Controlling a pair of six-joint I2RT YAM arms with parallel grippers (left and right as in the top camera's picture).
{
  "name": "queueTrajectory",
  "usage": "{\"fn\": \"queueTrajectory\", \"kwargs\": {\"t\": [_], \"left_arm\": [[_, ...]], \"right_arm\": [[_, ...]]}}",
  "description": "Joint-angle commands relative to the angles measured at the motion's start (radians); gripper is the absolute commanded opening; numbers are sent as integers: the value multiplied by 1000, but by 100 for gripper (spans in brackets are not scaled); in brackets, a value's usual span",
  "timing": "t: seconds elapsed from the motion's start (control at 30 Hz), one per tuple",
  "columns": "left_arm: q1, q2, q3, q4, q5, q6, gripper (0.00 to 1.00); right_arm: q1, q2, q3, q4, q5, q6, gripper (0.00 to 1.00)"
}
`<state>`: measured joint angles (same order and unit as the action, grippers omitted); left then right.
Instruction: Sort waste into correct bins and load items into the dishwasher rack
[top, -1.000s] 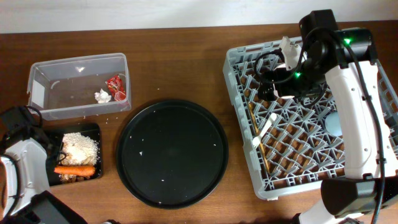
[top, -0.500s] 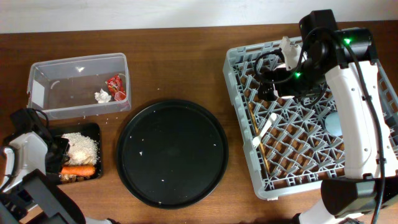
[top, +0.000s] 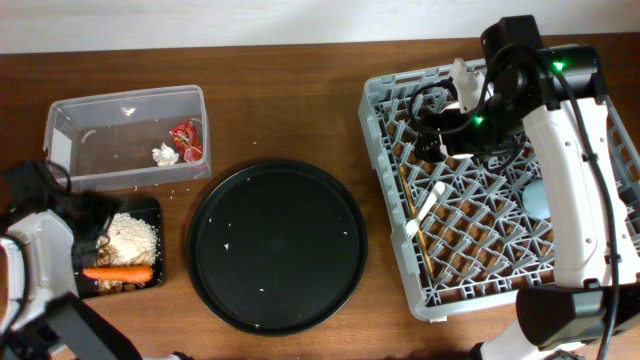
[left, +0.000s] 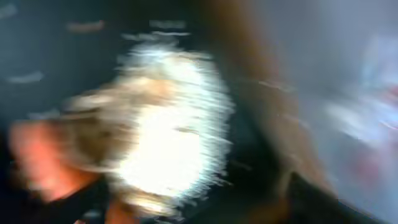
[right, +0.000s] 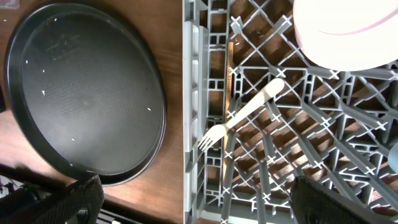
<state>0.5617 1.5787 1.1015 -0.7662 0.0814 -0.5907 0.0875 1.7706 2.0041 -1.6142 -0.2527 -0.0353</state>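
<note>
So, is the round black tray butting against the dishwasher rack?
Apart. The right wrist view shows a strip of bare wooden table between the round black tray and the dishwasher rack wall; overhead agrees.

Round tray (top: 277, 245): black, shallow, laid flat near the middle of the table.
Specks (top: 227, 225): pale, few, scattered over the tray's floor.
Table (top: 300, 100): brown wood, grain seen.
Wall (top: 250, 20): pale strip along the far edge.

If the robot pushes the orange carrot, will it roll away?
It would probably roll a little, since the carrot looks round and lies on its side. It likely won't go far: the black tray and rice pile box it in.
</note>
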Motion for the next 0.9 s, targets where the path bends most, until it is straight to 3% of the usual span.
{"fn": "queueTrajectory", "kwargs": {"t": [0.0,0.2,0.3,0.63,0.87], "left_arm": [[-143,-77,27,14,293,288,99],[-483,-86,27,-29,279,542,99],[-603,-86,46,-69,79,583,99],[-624,-102,349,-547,25,562,99],[-625,-326,235,-466,-86,562,99]], "right_arm": [[-4,3,-3,3,3,-10,99],[-4,3,-3,3,3,-10,99],[-4,3,-3,6,3,-14,99],[-3,3,-31,-14,3,-13,99],[-3,-35,-181,21,3,0,99]]}}
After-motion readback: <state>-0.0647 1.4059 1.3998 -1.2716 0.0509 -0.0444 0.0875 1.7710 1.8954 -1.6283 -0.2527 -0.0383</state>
